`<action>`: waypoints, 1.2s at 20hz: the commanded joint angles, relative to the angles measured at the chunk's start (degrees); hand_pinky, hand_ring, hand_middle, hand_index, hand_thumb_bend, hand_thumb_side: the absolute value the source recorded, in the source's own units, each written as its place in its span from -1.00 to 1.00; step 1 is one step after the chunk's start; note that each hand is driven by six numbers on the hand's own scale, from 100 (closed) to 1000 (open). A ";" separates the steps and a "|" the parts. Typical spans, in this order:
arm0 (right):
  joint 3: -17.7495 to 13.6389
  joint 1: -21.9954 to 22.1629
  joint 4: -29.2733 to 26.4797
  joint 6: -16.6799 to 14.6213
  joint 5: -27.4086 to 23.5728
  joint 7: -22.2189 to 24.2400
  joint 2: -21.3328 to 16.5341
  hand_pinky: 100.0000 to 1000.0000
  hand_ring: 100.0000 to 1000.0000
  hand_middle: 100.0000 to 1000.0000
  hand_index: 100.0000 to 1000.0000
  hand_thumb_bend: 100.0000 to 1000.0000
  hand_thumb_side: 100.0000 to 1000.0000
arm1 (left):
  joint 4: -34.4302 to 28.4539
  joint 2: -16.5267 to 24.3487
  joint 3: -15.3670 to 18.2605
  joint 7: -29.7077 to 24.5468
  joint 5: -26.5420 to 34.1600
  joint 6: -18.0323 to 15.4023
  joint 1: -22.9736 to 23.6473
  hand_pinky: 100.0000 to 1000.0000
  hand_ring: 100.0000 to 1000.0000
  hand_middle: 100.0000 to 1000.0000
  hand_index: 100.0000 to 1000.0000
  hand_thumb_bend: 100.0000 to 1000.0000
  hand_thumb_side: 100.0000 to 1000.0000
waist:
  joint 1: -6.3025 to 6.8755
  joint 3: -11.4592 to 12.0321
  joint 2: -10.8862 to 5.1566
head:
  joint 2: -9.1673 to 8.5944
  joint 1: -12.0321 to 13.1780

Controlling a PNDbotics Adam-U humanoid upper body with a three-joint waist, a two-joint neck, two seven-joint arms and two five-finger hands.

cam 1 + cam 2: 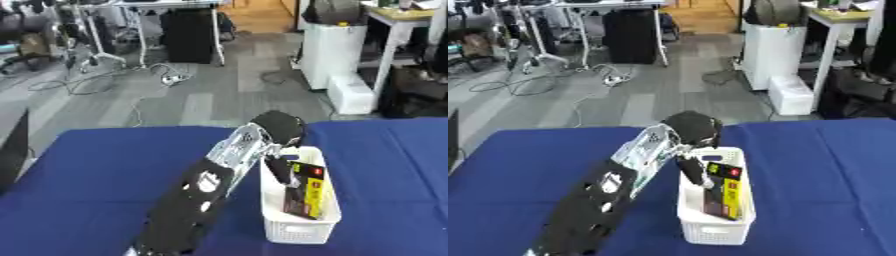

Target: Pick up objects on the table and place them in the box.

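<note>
You have one arm in view, your left arm [197, 197], and it reaches from the lower left up and across the blue table [105, 170] to the white box [302, 227]. Your left hand [278, 167] hangs over the far left part of the box, with its dark fingers [694, 172] pointing down into it. The fingers are close to the upper edge of the one object that I can count inside: a flat black package [306, 195] with yellow and red print. It leans tilted in the box, one end down on the bottom, the other up near the hand. Whether the fingers touch or pinch the package, or have let it go, you cannot tell from these two views, because the hand hides that place. There is one box on the table, standing just right of your forearm. Your right hand shows in neither view.
</note>
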 commanded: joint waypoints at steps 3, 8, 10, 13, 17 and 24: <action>-0.18 -0.53 -0.74 -0.08 0.12 0.20 -1.66 -0.65 -0.19 -0.01 -0.01 -1.00 1.00 | -2.75 0.42 0.83 4.49 0.02 1.06 -0.59 0.42 0.58 0.59 0.36 0.14 0.14 | -0.36 0.14 -0.26 | -0.84 0.12; -0.30 -0.41 -0.74 -0.16 0.19 0.12 -1.65 -0.65 -0.19 -0.01 -0.01 -1.00 1.00 | -7.47 0.60 2.72 15.05 2.90 5.66 0.69 0.33 0.45 0.62 0.43 0.22 0.09 | -0.41 0.38 -0.22 | -1.24 -0.21; -0.38 -0.29 -0.74 -0.25 0.28 0.08 -1.65 -0.65 -0.19 -0.01 -0.01 -1.00 1.00 | -10.74 0.68 3.65 20.33 6.10 8.48 1.83 0.16 0.28 0.58 0.44 0.22 0.06 | -0.44 0.56 -0.19 | -1.55 -0.61; -0.64 0.12 -0.74 -0.53 0.58 -0.08 -1.68 -0.65 -0.19 -0.01 -0.01 -1.00 1.00 | -16.79 1.03 4.75 27.96 12.66 12.63 4.36 0.03 0.15 0.54 0.46 0.23 0.00 | -0.52 1.03 -0.14 | -2.00 -1.40; -1.06 1.20 -0.74 -1.19 1.45 -0.26 -1.69 -0.66 -0.19 -0.01 -0.01 -1.00 1.00 | -25.69 1.52 5.68 37.17 20.47 15.63 8.40 -0.08 0.02 0.44 0.42 0.28 -0.11 | -0.79 2.04 -0.08 | -2.25 -2.25; -1.74 3.73 -0.74 -3.06 4.02 -0.49 -1.24 -0.69 -0.19 -0.01 -0.01 -1.00 1.00 | -37.79 0.64 7.00 52.16 29.78 13.50 17.09 -0.12 -0.08 0.36 0.44 0.34 -0.14 | -1.73 4.04 0.38 | -1.41 -3.48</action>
